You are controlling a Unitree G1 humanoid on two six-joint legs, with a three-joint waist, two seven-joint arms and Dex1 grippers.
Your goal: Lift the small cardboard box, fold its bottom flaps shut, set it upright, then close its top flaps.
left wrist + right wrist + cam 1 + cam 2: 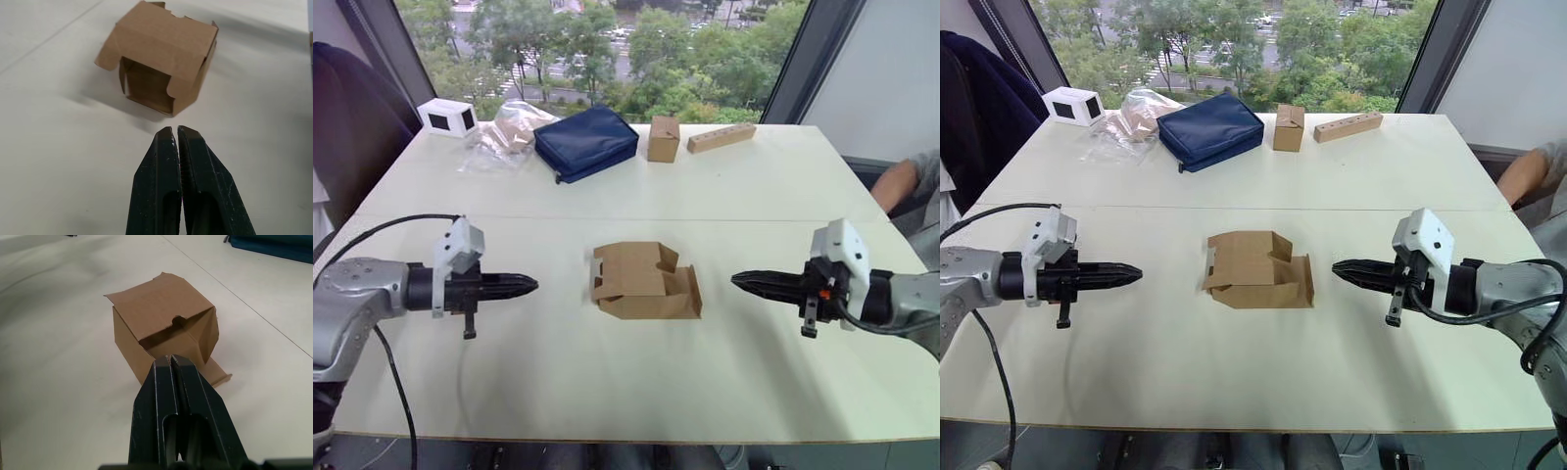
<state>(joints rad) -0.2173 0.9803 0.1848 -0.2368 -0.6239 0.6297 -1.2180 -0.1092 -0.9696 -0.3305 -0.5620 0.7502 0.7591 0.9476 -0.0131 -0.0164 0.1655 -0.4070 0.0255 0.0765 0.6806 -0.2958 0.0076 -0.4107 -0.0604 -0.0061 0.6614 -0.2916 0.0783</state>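
The small cardboard box (641, 281) lies on its side in the middle of the white table (607, 392), both ends open and flaps sticking out. It also shows as the small cardboard box (164, 54) in the left wrist view and the small cardboard box (164, 323) in the right wrist view. My left gripper (532, 285) is shut and empty, pointing at the box from its left, a short gap away. From the right, my right gripper (736, 280) points at the box, shut and empty, also apart from it.
At the table's far side stand a narrower brown box (663, 138), a long tan block with holes (721, 137), a navy pouch (586, 142), a clear plastic bag (504, 135) and a small white box (447, 117). A person's arm (906, 179) rests at the right edge.
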